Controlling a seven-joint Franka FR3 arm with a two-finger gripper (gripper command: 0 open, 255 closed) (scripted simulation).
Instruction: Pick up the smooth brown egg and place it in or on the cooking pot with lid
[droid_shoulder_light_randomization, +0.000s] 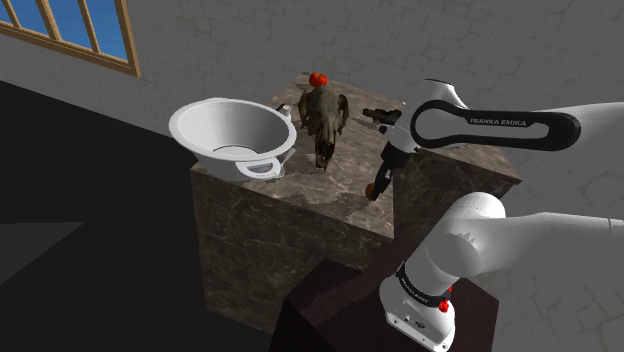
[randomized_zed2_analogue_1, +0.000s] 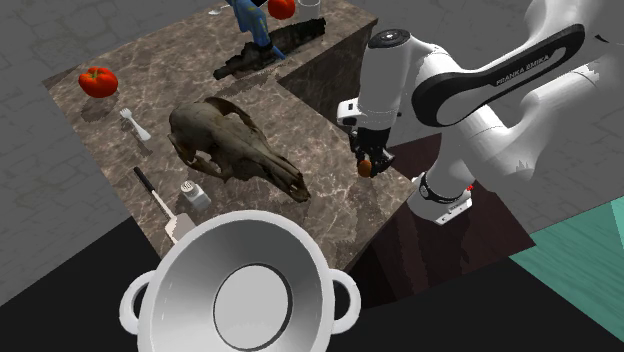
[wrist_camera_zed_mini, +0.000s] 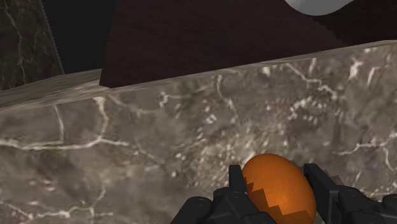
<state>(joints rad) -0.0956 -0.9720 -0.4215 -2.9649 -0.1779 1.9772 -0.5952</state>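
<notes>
1. At the shoulder view's left, a big white pot (droid_shoulder_light_randomization: 205, 122) stands on the stone surface (droid_shoulder_light_randomization: 345, 195).
2. In the middle lies a dark animal skull (droid_shoulder_light_randomization: 325, 120).
3. At the right, the black pincer (droid_shoulder_light_randomization: 378, 188) pinches the orange-brown egg (wrist_camera_zed_mini: 278, 188).

The white Franka arm with dark joints (droid_shoulder_light_randomization: 500, 125) rises from its base beside the dark, veined marble counter block (droid_shoulder_light_randomization: 300, 200). It bends at a rounded white elbow and carries its forearm roughly level over the block's near corner. From there the wrist turns straight down. The all-black two-finger gripper (droid_shoulder_light_randomization: 378, 186) hangs upright, low over the block's top and close to the edge nearest the base. In the wrist view its fingers (wrist_camera_zed_mini: 236, 179) press in from both sides on a smooth orange-brown egg (wrist_camera_zed_mini: 278, 188), clasping it between them, with the marble top beneath.
</notes>
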